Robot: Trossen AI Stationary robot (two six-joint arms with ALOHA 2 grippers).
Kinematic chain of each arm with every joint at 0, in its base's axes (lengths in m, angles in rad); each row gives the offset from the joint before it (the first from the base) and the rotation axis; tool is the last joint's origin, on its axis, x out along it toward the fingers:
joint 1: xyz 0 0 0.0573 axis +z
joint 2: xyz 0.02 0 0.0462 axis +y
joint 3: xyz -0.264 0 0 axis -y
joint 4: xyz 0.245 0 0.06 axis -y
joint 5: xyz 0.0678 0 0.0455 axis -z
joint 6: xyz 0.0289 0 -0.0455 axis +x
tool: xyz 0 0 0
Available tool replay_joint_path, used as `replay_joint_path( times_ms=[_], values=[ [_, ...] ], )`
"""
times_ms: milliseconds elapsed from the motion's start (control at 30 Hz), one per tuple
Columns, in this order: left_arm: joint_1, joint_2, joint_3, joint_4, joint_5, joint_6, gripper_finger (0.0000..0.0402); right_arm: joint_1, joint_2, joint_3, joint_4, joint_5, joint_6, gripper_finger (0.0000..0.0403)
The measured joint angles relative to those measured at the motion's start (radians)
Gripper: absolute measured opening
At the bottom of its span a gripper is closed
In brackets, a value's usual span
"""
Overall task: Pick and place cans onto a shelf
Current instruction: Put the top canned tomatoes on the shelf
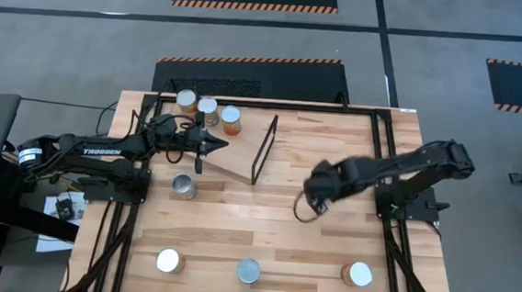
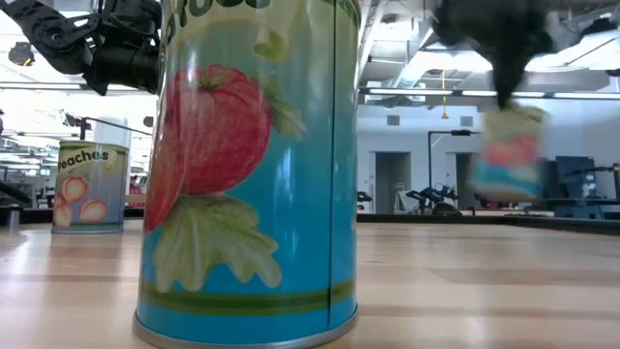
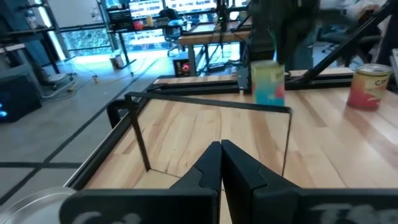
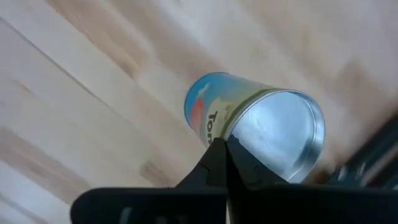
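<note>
Wood-plank table (image 1: 283, 221) under my pincers: shelf (image 1: 247, 154) ahead of my left pincer (image 1: 213, 144), cans (image 1: 206, 111) around it.

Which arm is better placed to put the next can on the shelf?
The right: its gripper holds a can just beside the shelf. The left gripper is shut and empty.

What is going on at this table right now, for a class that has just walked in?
The right gripper is shut on a blue-labelled can and holds it clear of the table, to the right of the shelf in the high view. The left gripper is shut and empty, and sits at the shelf's other side. Three other cans stand on the shelf, and more on the table: one beside the left arm, and three along the front edge.
</note>
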Motion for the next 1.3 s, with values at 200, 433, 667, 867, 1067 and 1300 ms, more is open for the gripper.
replay_joint_path(
  times_ms=[200,433,667,867,1067,1300],
  values=[
    [0.000,0.000,0.000,-0.019,-0.066,0.000,0.0000,-0.084,-0.001,0.304,-0.074,0.126,-0.166,0.0008],
    [0.000,0.000,0.000,-0.018,-0.068,0.000,0.0000,-0.198,0.076,0.614,0.114,0.277,-0.546,0.0004],
    [0.000,0.000,0.000,-0.017,-0.073,-0.001,0.0000,-0.365,0.310,0.856,0.254,0.095,-0.886,0.0003],
    [0.000,0.000,0.000,-0.018,-0.076,-0.001,0.0000,-0.471,0.541,1.019,0.178,-0.065,-0.990,0.0003],
    [0.000,0.000,0.000,-0.018,-0.076,-0.001,0.0000,-0.499,0.669,1.022,0.145,-0.100,-1.032,0.0004],
    [0.001,0.000,0.000,-0.020,-0.076,-0.002,0.0000,-0.497,0.736,1.024,0.131,-0.111,-1.061,0.0003]
  ],
)
